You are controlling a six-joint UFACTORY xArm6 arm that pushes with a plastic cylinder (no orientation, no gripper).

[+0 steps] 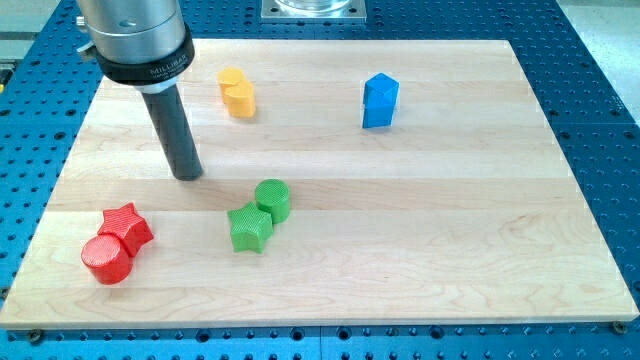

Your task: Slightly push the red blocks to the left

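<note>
A red star block [128, 228] and a red cylinder [106, 259] touch each other near the board's bottom left. My tip [187, 175] rests on the board above and to the right of the red star, a short gap away. A green star block [249, 228] and a green cylinder [273, 200] touch each other to the right of my tip.
A yellow block [238, 93] stands near the view's top, right of the rod. A blue block [379, 101] stands at the top middle-right. The wooden board [450, 220] lies on a blue perforated table, its left edge close to the red blocks.
</note>
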